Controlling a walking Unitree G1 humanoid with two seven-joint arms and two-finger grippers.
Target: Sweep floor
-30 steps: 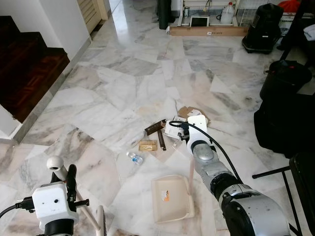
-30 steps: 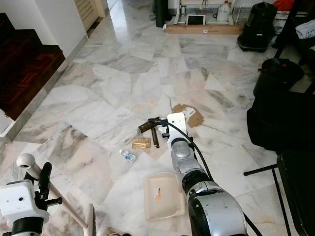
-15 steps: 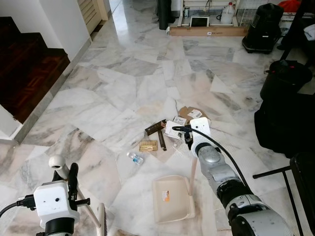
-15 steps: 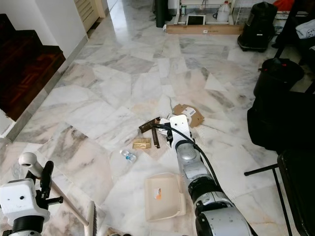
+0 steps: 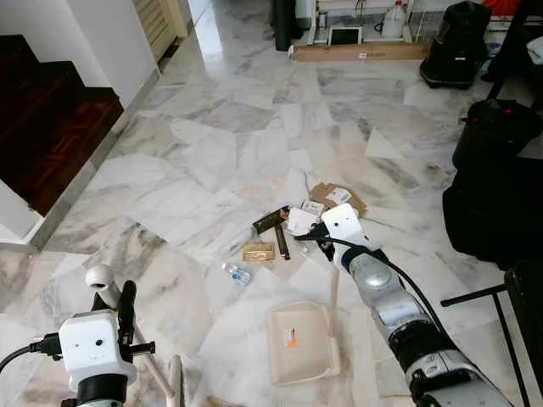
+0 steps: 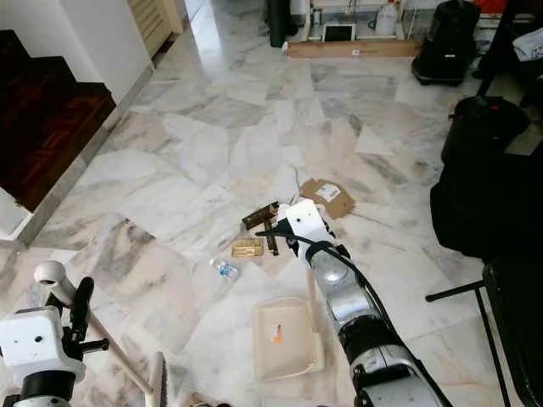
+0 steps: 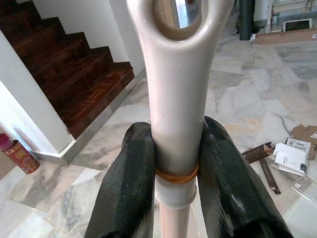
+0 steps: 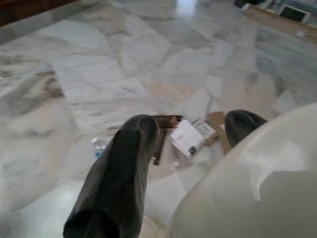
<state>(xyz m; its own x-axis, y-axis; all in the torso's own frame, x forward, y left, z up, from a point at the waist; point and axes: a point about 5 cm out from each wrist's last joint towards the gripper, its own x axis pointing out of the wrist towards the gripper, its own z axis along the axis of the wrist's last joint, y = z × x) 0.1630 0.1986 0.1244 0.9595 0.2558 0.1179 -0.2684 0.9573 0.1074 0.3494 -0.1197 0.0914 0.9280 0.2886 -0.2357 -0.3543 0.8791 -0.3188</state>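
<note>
My left gripper at the lower left is shut on the top of a beige broom handle; its black fingers clamp both sides. The broom head rests on the floor below. My right gripper is shut on the upright handle of a beige dustpan lying flat on the marble. Beyond the pan lies litter: brown strips, a golden packet, a small plastic bottle, white paper and flat cardboard.
Dark wooden stairs rise at the left behind a white wall. Black bags and a black bin crowd the right side, with a black stand leg near my right arm. A long cardboard box lies at the back.
My right arm has swung a little to the right and drawn back slightly, still holding the dustpan handle. The dustpan sits in nearly the same spot. The left gripper and broom have not moved.
</note>
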